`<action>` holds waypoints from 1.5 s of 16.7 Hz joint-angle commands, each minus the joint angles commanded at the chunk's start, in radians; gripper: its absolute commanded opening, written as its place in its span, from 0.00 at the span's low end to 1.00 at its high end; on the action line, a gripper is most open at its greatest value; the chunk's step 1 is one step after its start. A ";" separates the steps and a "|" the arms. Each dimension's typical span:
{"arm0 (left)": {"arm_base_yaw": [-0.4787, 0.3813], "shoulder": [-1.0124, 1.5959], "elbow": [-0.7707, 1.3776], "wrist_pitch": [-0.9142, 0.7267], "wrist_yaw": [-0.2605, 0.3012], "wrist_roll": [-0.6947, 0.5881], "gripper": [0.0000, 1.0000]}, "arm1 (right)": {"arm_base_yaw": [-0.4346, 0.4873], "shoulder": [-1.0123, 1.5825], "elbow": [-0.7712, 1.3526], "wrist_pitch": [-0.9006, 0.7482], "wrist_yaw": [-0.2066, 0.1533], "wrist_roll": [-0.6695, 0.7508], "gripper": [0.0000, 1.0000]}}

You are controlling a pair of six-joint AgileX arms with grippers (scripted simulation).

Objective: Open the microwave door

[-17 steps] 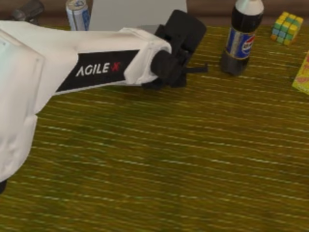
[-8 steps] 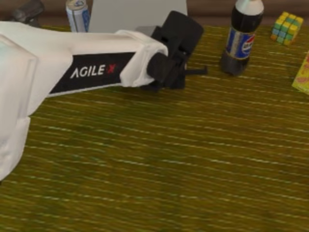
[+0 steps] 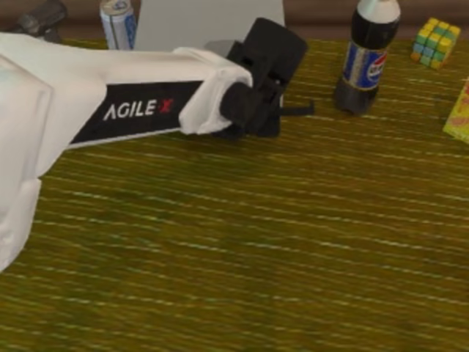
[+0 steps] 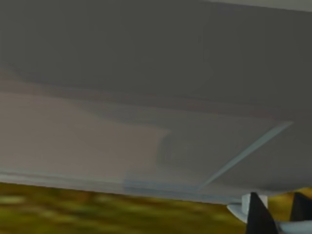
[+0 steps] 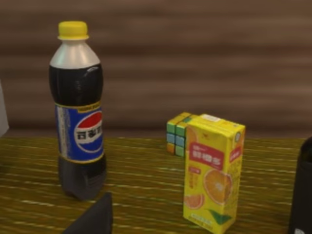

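The microwave point(image 3: 211, 20) stands at the table's far edge, its pale top showing in the top view. My left arm reaches across to it, and the left gripper point(image 3: 268, 67) is against its front right side. In the left wrist view the microwave door point(image 4: 146, 107) fills nearly the whole picture. The door's pale edge strip point(image 4: 242, 208) sits at my dark fingertips point(image 4: 256, 217), and the left gripper point(image 4: 278, 215) is open. My right gripper point(image 5: 204, 195) is open and away from the microwave, out of the top view.
A cola bottle point(image 3: 366, 59) stands right of the microwave. A colour cube point(image 3: 435, 42) and a yellow juice carton point(image 3: 458, 110) are at the far right. A drinks can point(image 3: 119, 22) and a dark object point(image 3: 40, 15) sit at the far left.
My left arm and its gripper have shifted slightly to the left, still at the microwave's front. Nothing else has moved.
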 joint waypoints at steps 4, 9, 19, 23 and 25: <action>0.000 0.000 0.000 0.000 0.000 0.000 0.00 | 0.000 0.000 0.000 0.000 0.000 0.000 1.00; 0.000 0.000 0.000 0.000 0.000 0.000 0.00 | 0.000 0.000 0.000 0.000 0.000 0.000 1.00; 0.000 0.000 0.000 0.000 0.000 0.000 0.00 | 0.000 0.000 0.000 0.000 0.000 0.000 1.00; -0.003 -0.009 -0.020 0.012 0.014 0.014 0.00 | 0.000 0.000 0.000 0.000 0.000 0.000 1.00; 0.002 -0.031 -0.042 0.034 0.025 0.032 0.00 | 0.000 0.000 0.000 0.000 0.000 0.000 1.00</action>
